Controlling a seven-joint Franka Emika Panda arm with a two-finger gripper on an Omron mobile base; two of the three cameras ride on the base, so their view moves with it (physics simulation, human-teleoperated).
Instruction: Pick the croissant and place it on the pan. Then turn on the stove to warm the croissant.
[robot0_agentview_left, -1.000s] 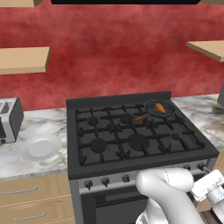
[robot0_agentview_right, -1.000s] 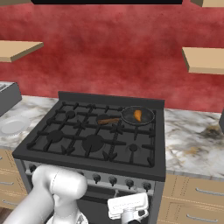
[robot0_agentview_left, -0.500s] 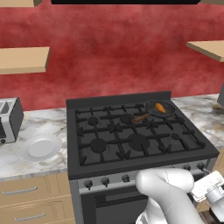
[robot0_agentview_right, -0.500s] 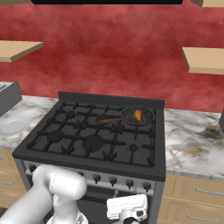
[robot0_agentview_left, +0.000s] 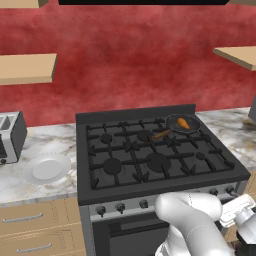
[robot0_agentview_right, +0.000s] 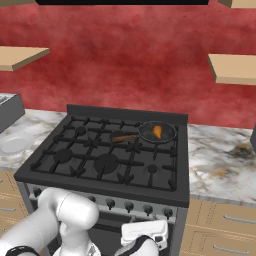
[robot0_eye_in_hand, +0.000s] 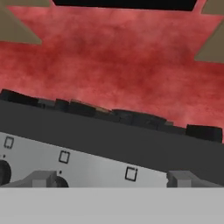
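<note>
Red wall (robot0_agentview_left: 130, 65) behind everything, with pale wooden shelves (robot0_agentview_left: 25, 67) mounted on it to either side. Below it a marble counter (robot0_agentview_right: 220, 167) running left and right of the stove (robot0_agentview_left: 155, 160), a big black range with iron grates, round burners and a row of dark knobs (robot0_agentview_right: 111, 203) along its silver front. White arm (robot0_agentview_left: 195, 225) bent low in front of the stove, elbow bulging in the foreground of both base views. Gripper (robot0_eye_in_hand: 112, 179) held low before the silver front panel, jaws spread wide apart with nothing between them; fingertips (robot0_eye_in_hand: 43, 178) barely rising into the bottom of the hand view, so probably close to the panel, though contact with a knob cannot be told. Silver toaster (robot0_agentview_left: 10, 136) at the far left of the counter. Round white plate (robot0_agentview_left: 46, 168) just beside it, nearer the stove, bare. Small dark pan (robot0_agentview_left: 182, 123) on the back right burner, its brown wooden handle (robot0_agentview_right: 123, 138) pointing left toward the middle of the grates. Croissant (robot0_agentview_right: 157, 131), small and orange-brown, lying inside the pan, near its middle.
</note>
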